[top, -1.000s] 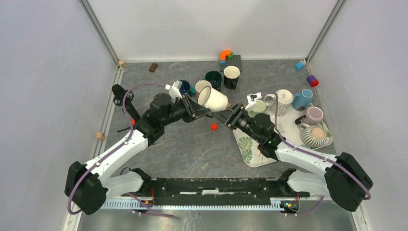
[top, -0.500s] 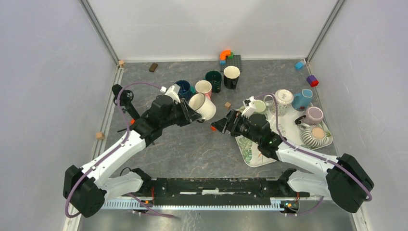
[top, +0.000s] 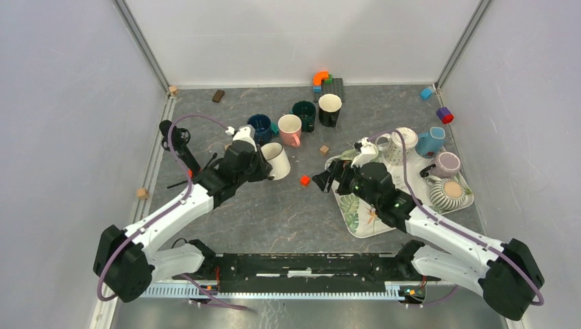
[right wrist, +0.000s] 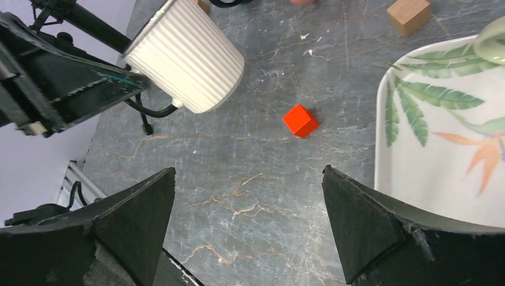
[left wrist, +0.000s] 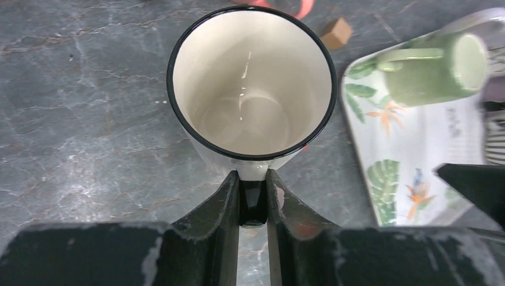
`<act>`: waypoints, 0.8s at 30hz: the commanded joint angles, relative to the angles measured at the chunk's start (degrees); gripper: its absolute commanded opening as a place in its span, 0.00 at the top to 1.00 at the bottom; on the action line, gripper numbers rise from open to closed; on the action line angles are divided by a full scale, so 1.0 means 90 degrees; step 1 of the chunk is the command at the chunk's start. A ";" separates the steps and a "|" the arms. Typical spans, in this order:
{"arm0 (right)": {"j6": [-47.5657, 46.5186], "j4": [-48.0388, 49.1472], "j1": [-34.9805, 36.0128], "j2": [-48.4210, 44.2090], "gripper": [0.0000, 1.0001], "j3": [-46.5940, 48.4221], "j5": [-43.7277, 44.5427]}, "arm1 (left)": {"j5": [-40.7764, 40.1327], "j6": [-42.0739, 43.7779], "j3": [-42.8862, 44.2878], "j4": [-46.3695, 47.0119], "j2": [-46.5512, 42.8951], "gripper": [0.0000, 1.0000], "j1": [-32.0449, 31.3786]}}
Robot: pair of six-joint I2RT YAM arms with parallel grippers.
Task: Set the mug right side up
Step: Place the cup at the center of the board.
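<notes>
The white ribbed mug (top: 276, 160) with a black rim is held by its handle in my left gripper (top: 259, 164). In the left wrist view its mouth (left wrist: 251, 80) faces the camera, empty inside, and my left gripper (left wrist: 253, 205) is shut on the black handle. The right wrist view shows the mug's ribbed side (right wrist: 186, 56) above the grey table, tilted. My right gripper (top: 327, 179) is open and empty, apart from the mug, near the tray's left edge; in its wrist view its fingers (right wrist: 369, 220) stand wide apart.
A red cube (top: 304, 180) lies between the grippers. A leaf-patterned tray (top: 354, 212) with several mugs is at right. Blue (top: 260, 125), pink (top: 289, 128), dark green (top: 304, 113) and black (top: 329, 108) mugs stand behind. A wooden cube (top: 324, 149) lies nearby.
My right gripper let go of the mug and drew back right. My left gripper carried the mug left and down, turning its mouth upward.
</notes>
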 commanded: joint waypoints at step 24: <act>-0.0913 -0.1380 0.0011 -0.1006 0.02 0.0386 0.0903 | -0.2008 0.1341 -0.0533 0.2270 0.1309 0.98 -0.0640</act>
